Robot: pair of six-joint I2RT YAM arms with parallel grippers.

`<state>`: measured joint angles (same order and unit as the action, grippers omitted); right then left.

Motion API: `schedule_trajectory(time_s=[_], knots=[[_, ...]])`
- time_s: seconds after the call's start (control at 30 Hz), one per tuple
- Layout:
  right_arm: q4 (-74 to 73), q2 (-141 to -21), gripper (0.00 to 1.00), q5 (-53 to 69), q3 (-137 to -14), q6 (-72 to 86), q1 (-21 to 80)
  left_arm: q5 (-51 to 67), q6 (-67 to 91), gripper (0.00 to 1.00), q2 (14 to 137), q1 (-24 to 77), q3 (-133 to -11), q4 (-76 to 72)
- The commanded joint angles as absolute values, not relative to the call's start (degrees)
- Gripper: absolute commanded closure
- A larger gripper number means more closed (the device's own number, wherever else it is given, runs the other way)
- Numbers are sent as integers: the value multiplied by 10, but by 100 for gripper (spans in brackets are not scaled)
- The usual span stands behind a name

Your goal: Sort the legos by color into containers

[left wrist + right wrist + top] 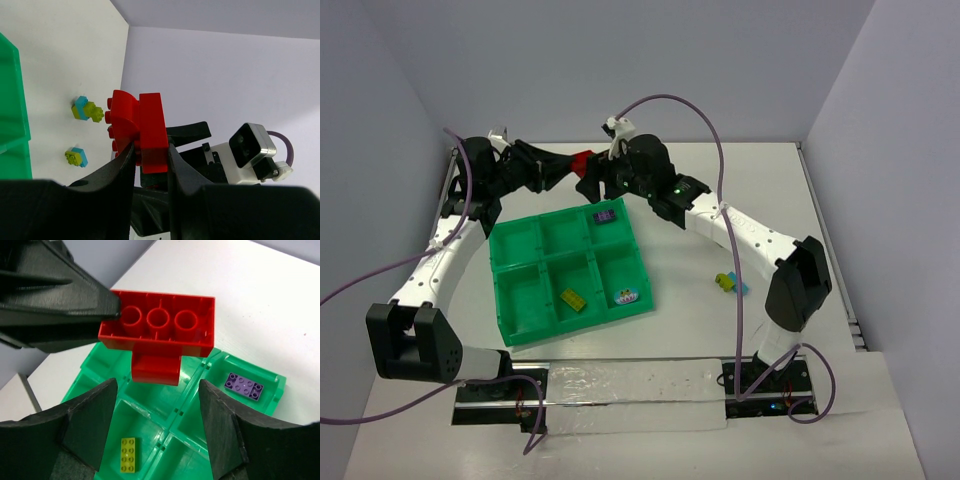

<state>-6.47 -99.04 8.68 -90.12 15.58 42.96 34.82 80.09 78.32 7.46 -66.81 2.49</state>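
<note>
Legos in red (150, 125), two pieces snapped together, are pinched between the fingers of the left claw (151, 152). Its fingers (117, 167) press on the lower piece from both sides, and the studs of the other piece point away to the side. The pair is held in the air, clear of the bench (720, 190).

The right claw (157, 385) faces the left claw from close by, its fingers (90, 425) spread wide. In the right wrist view the red legos hang just beyond its fingertips with their hollow underside turned toward it. Neither finger touches them.

Below both claws, and back toward the arm bases, lies the green tray (505, 300) with its six compartments. The purple lego (243, 385) lies flat in the far compartment almost directly under the right claw. Farther back from that claw, a yellow-green lego (128, 454) lies flat in the middle compartment of the near row. A small pale piece (627, 296) sits in the near compartment beside it, on the right arm's side; its colour is too small to make out.

Well away from both claws, out on the bench past the tray on the right arm's side, sit two small clumps of yellow-green and light blue legos (87, 110). They lie near each other but apart, untouched by either claw.
</note>
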Motion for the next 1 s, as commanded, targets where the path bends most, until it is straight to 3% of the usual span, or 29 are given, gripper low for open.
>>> schedule_trajectory(time_s=[0.0, 0.6, 0.67, 0.77, 0.8, 0.83, 0.97], knots=[[-32, -994, 28, 57, -937, 163, 435, 346, 794, 100, 761, 72, -679, 27], [-32, -1028, 40, 67, -983, 184, 442, 348, 785, 100, 745, 65, -675, 38], [-30, -1028, 49, 69, -983, 185, 442, 348, 784, 100, 744, 65, -673, 39], [-26, -1024, 87, 71, -976, 185, 444, 347, 784, 100, 742, 64, -671, 40], [-26, -1022, 95, 73, -974, 183, 445, 346, 784, 100, 741, 64, -670, 41], [-28, -1021, 100, 76, -972, 181, 446, 346, 783, 100, 741, 63, -670, 42], [-45, -1018, 100, 83, -959, 167, 454, 343, 781, 100, 741, 59, -671, 46]])
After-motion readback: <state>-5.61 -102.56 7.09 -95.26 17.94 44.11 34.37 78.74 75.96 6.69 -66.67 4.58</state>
